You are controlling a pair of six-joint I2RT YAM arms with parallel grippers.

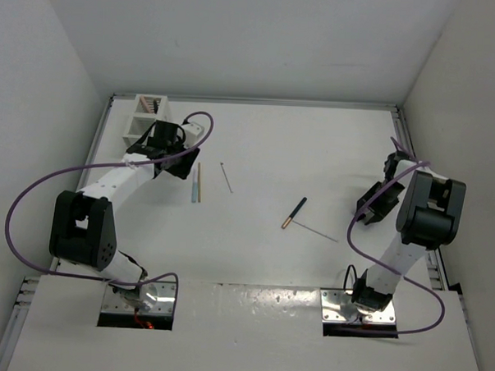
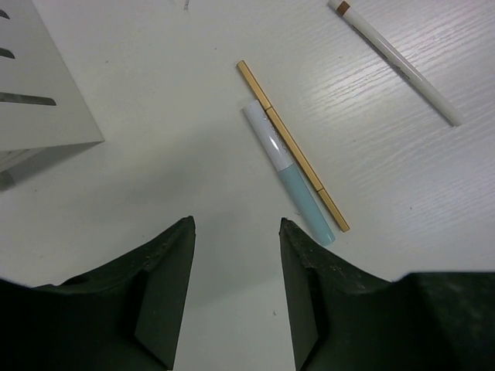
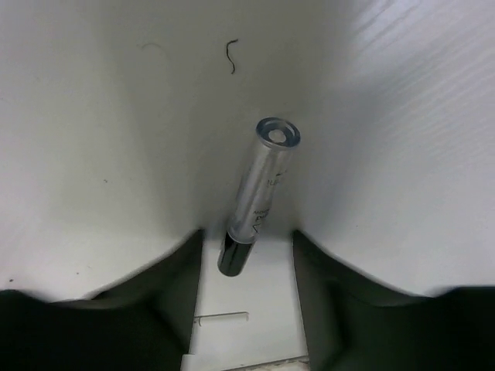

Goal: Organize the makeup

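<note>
Between the dark fingers of our right gripper (image 3: 247, 239) we see a silvery tube (image 3: 261, 182), its black end lowest and gaps on both sides: the jaws are parted and not pinching it. Our left gripper (image 2: 236, 228) hangs spread, holding nothing, near a pale blue stick (image 2: 290, 174) and a tan stick (image 2: 290, 143) lying side by side. A white stick (image 2: 402, 66) lies apart, away from the slotted rack (image 2: 39, 93). A black copper-tipped stick (image 1: 294, 213) rests mid-table (image 1: 315, 147).
</note>
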